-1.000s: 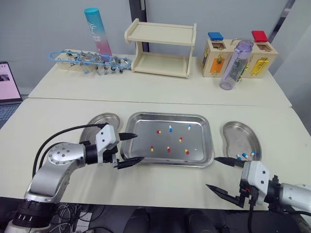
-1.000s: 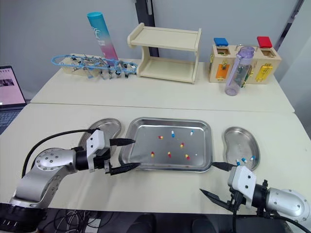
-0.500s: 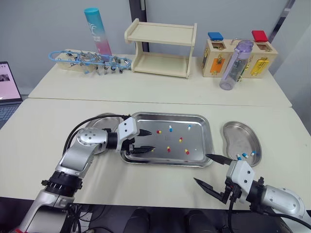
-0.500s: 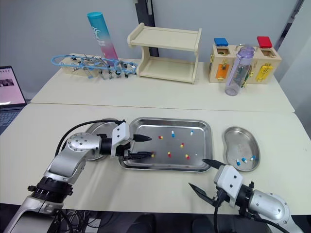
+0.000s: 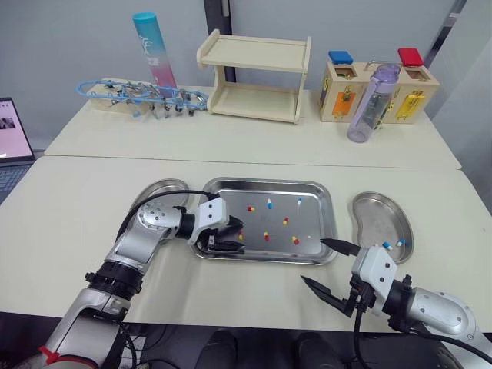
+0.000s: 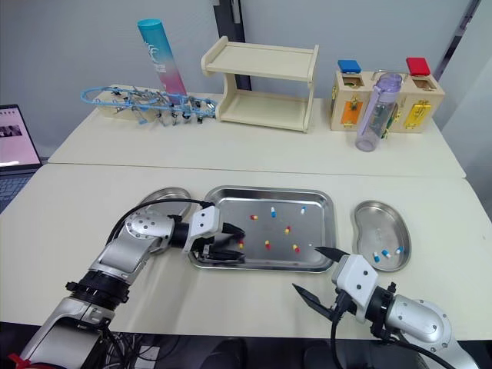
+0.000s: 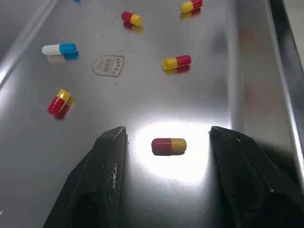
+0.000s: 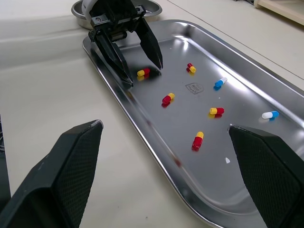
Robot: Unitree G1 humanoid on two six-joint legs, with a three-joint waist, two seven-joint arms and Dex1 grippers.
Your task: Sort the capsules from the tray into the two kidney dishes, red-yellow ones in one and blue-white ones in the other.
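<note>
Closest to me, the right gripper (image 5: 318, 263) hangs over the bare table, just in front of the tray's near right corner. Its two black fingers are spread wide and hold nothing.

A bit further in, the left gripper (image 7: 168, 134) is down inside the tray (image 5: 265, 182), near its left end. Its fingers are open too. A red-yellow capsule (image 7: 169, 146) lies flat on the tray floor between the two tips (there is a gap on each side, so neither tip touches it).

More capsules lie apart on the tray past that one. Another red-yellow one (image 7: 176, 61) is near, a pair of red-yellow ones (image 7: 60, 102) sits off to one side, and a blue-white capsule (image 7: 59, 49) is further back.

The left kidney dish (image 5: 157, 189) is just beside the tray's left end, partly behind the left arm. The right kidney dish (image 5: 375, 211) is just beside the tray's right end, with three blue-white ones (image 5: 387, 245) in its near part.

On the far table stand a wooden shelf (image 5: 254, 77), a pink and blue tube (image 5: 152, 48), a purple bottle (image 5: 370, 104) and a wooden box (image 5: 341, 92).
</note>
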